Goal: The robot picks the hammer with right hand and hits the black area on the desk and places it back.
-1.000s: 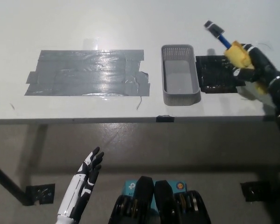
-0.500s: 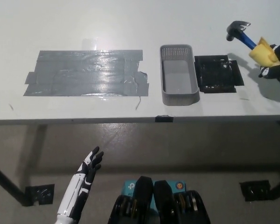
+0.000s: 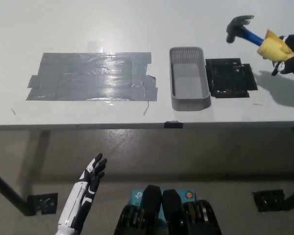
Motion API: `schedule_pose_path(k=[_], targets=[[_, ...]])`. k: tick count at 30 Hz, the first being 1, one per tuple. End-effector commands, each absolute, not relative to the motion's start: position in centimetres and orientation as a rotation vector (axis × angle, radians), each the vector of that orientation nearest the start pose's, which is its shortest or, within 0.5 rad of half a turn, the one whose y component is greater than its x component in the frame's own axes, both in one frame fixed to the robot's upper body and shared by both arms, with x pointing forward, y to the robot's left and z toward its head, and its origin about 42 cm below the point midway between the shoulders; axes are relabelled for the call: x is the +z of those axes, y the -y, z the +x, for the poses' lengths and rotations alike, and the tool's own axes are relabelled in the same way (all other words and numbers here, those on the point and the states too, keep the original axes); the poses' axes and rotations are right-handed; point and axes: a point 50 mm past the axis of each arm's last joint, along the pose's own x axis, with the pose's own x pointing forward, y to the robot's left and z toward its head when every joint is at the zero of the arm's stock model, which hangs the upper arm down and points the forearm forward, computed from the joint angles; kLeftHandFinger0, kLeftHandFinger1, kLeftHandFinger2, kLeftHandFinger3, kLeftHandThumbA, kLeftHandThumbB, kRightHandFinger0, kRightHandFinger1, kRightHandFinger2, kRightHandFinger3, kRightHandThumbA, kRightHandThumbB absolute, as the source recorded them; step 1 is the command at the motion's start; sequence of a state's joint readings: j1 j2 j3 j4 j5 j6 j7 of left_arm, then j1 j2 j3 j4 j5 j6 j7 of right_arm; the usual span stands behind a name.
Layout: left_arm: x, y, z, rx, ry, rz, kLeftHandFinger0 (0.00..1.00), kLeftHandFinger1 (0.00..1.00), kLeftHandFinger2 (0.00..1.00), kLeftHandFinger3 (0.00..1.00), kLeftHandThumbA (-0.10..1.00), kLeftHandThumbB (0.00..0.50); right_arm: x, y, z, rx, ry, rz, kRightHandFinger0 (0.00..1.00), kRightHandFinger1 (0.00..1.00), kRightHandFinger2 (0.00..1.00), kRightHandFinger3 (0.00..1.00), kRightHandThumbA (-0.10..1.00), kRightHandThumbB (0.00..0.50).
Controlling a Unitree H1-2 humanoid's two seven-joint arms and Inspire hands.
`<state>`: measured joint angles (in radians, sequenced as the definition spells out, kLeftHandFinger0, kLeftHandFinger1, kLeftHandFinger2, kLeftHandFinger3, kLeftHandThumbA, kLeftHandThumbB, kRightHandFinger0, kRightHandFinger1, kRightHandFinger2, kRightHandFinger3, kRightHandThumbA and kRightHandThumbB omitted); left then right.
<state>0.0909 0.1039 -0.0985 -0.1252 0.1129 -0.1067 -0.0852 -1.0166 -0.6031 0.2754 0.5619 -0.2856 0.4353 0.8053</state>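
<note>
Raised higher, right robot hand (image 3: 290, 54) grips hammer (image 3: 252, 35).

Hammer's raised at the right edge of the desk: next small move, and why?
Probably swing it down and a bit left. The right hand holds the hammer by its yellow grip, head raised beyond the black area, beside the grey basket. The left hand rests open below the desk.
</note>
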Motion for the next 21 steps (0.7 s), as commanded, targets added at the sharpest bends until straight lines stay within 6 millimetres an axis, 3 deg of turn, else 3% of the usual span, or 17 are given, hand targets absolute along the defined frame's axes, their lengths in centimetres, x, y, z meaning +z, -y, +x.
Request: schedule_pose_path(k=[1,4,13,21], targets=[[12.1,-21.5,25.5,-0.185,0.184,0.202,1.0,1.0,1.0,1.0,0.98,0.0,40.6,32.8,52.9,0.465,-0.274,-0.935,0.1,0.57,0.91,1.0,-0.1,0.116],[12.1,-21.6,25.6,-0.187,0.182,0.205,1.0,1.0,1.0,1.0,0.97,0.001,39.9,32.9,52.8,0.476,-0.297,-0.894,0.1,0.59,0.96,1.0,-0.1,0.108],[12.3,-21.6,25.7,-0.186,0.185,0.196,1.0,1.0,1.0,1.0,0.95,0.004,37.8,33.1,52.8,0.504,-0.316,-0.915,0.01,0.54,0.87,1.0,-0.1,0.144],[12.4,-21.7,25.9,-0.183,0.189,0.204,1.0,1.0,1.0,1.0,0.95,0.0,36.2,33.0,52.9,0.496,-0.348,-0.938,0.06,0.61,0.95,1.0,-0.1,0.142]])
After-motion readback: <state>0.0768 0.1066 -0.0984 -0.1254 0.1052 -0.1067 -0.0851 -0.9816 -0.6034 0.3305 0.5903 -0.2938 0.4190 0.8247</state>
